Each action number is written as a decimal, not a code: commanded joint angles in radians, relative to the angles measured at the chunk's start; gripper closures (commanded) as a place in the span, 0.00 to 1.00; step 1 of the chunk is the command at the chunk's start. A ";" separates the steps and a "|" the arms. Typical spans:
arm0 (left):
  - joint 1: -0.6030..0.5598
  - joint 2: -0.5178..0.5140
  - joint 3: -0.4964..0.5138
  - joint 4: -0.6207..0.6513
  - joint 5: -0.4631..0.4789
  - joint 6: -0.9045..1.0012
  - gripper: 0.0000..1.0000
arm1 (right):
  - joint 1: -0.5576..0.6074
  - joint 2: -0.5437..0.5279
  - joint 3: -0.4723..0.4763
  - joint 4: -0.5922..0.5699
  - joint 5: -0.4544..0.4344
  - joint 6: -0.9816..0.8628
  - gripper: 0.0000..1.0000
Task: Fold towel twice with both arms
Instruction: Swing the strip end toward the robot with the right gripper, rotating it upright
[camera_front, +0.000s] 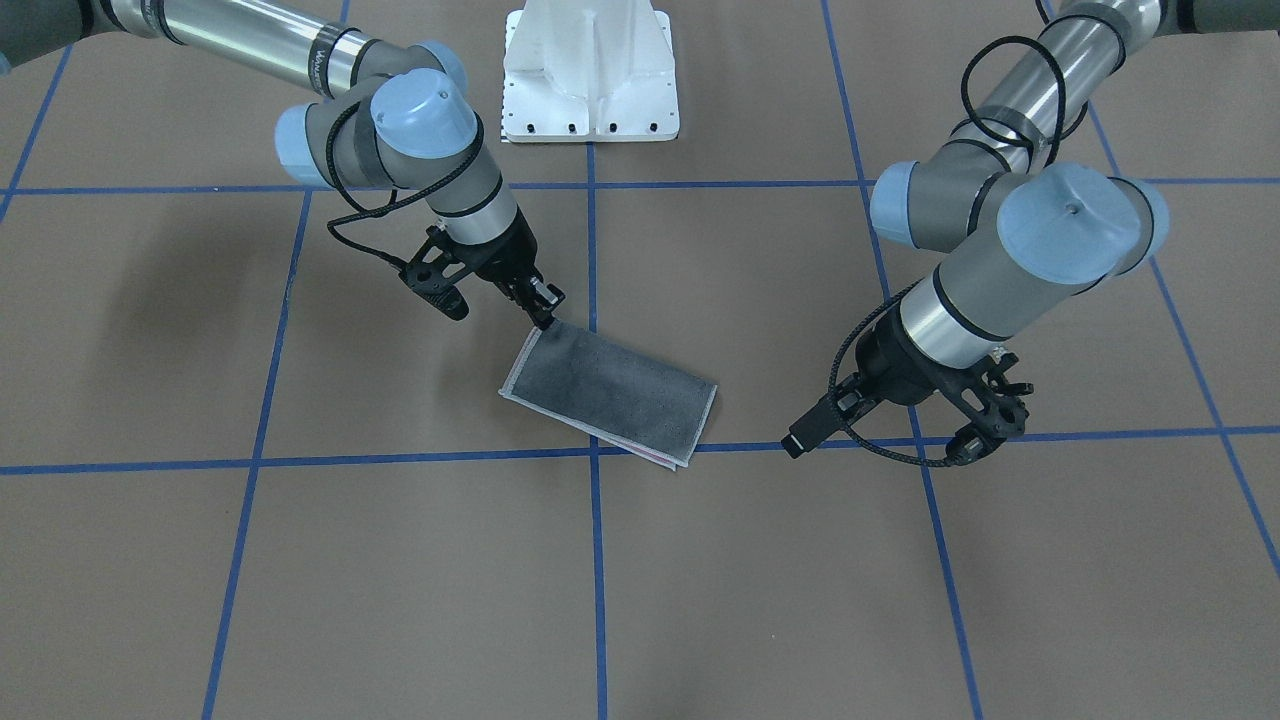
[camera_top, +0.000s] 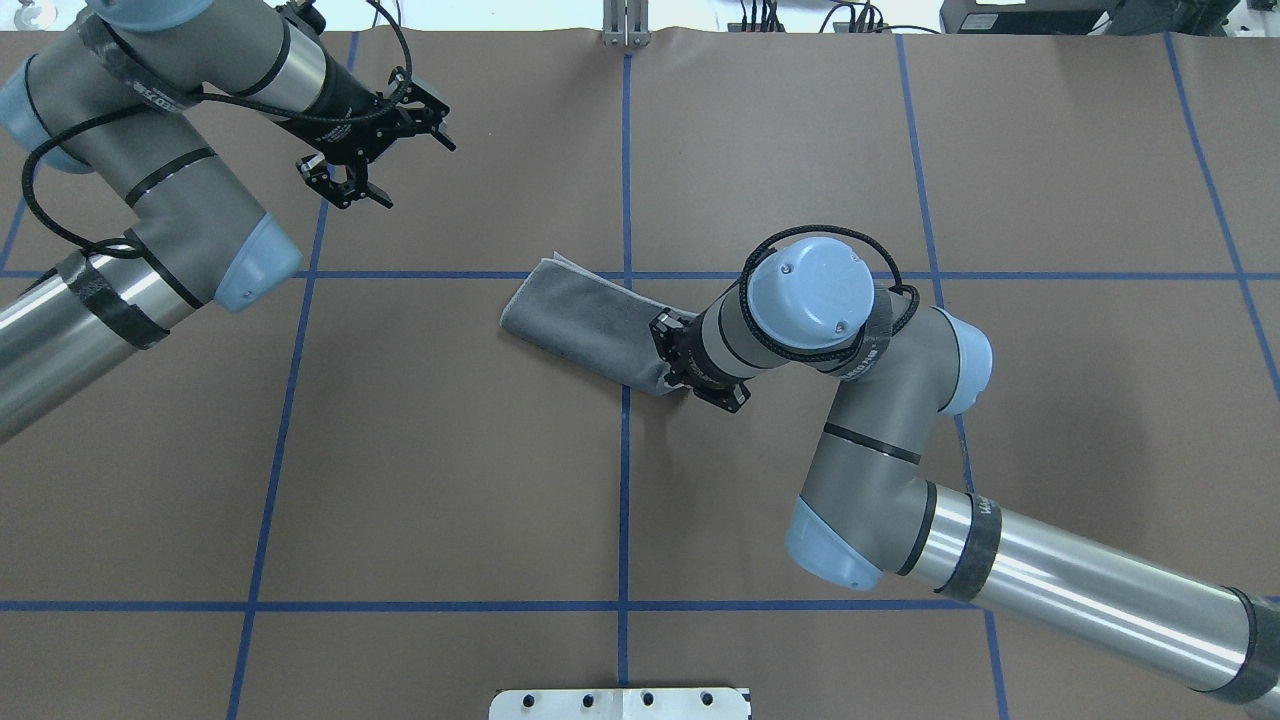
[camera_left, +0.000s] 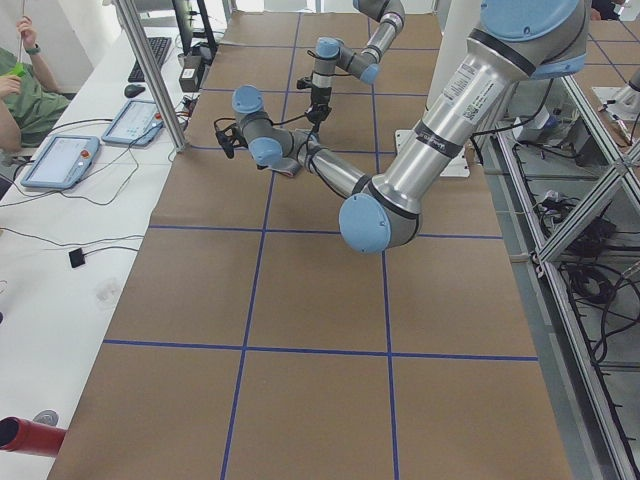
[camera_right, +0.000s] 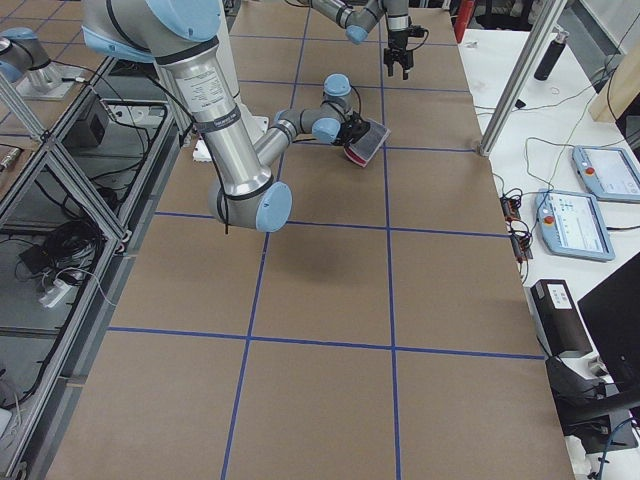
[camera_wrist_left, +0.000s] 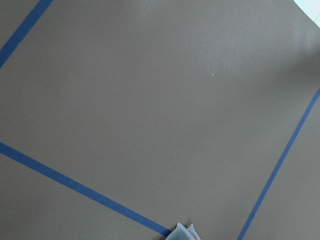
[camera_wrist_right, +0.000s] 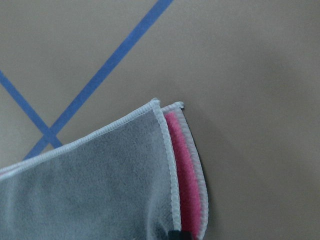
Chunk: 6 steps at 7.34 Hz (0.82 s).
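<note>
**Right gripper pinches the half-folded towel, left gripper hangs apart**

A brown worktop (camera_top: 450, 450) marked with a grid of blue tape lines (camera_top: 440, 606) fills the scene, and the white pedestal base (camera_front: 590, 70) is bolted at its robot-side edge. The towel (camera_front: 610, 390) lies near the middle, over a crossing of the lines. It is folded once into a slanted rectangle, dark grey face outward. A strip of pink shows between its light-stitched edges in the right wrist view.

The right gripper (camera_front: 543, 308) is down at the end of the towel nearer the base, clenched on the cloth at a corner. A black fingertip sits on the edge at the bottom of the right wrist view.

The left gripper (camera_top: 420, 175) is well apart from the towel, above bare worktop on the operators' side, its fingers spread and holding nothing.
</note>
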 joint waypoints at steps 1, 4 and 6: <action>0.000 0.022 -0.024 0.000 0.002 0.000 0.00 | -0.049 -0.005 0.056 0.033 0.062 0.001 1.00; 0.000 0.043 -0.033 0.000 0.005 0.000 0.00 | -0.145 0.012 0.050 0.140 0.060 0.002 1.00; 0.000 0.046 -0.031 -0.003 0.006 0.000 0.00 | -0.169 0.050 0.030 0.146 0.054 -0.005 0.98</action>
